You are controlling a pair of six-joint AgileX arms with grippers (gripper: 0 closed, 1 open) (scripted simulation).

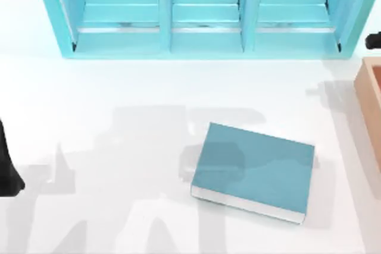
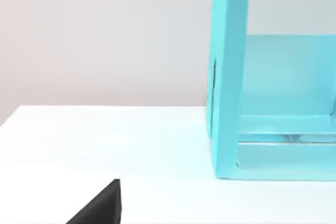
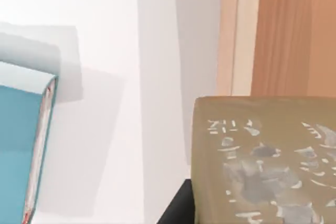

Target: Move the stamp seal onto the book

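The book point(image 1: 253, 171) lies flat near the counter's front edge, a little right of centre, its teal cover bare. The seal point(image 3: 265, 161) looms close under the right wrist camera, its light mark facing the lens, with the counter point(image 3: 105, 35), the book's corner and the wooden box point(image 3: 283, 30) below and beyond it. By that look the right gripper carries it, though I cannot tell how its fingers sit. At the counter's left edge a dark piece of the left arm point(image 1: 7, 165) waits idle; I cannot tell its gripper's state either. To do this well, I'd bring the seal over the middle of the cover, keep it upright, lower until it rests, then release. The box point(image 1: 370, 96) sits at the right edge, the cyan shelf point(image 1: 202, 40) along the back.
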